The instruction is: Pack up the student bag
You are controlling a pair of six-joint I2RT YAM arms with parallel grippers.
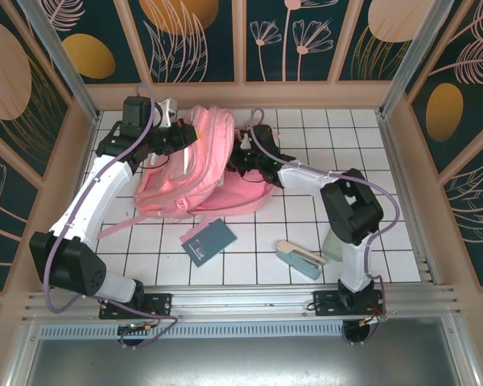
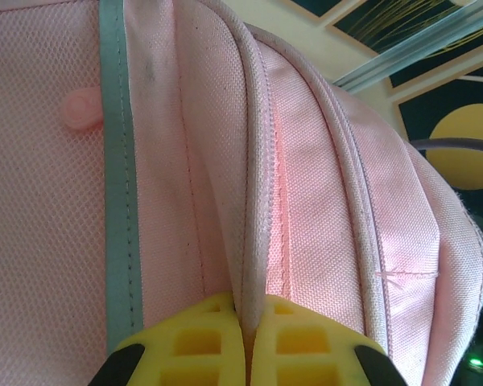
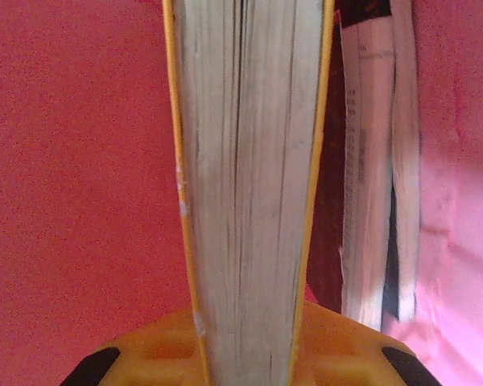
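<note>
Operator: Student bag [image 1: 195, 165] first. Where do we have it?

Observer: We see it lying at the far side of the table [image 1: 386, 201], left of centre, between our two arms. Our left end effector [image 2: 245, 322] is pinched fully closed on a fold of its pink fabric beside the zip seam, lifting the opening.

Operator: And the right one?

Observer: Our right end effector [image 3: 249, 346] stands narrow, clamped on a yellow-covered book [image 3: 249, 161]. Its page edges face the wrist camera, with pink lining all round. What looks like another book [image 3: 378, 201] stands just beside it on the right.

Operator: How do we seat it well?

Observer: We judge it best to hold the fold taut, slide the book straight down alongside its neighbour, and release only once it rests deep. A blue notebook [image 1: 208, 241] and a stapler [image 1: 299, 257] wait on the table near us.
</note>
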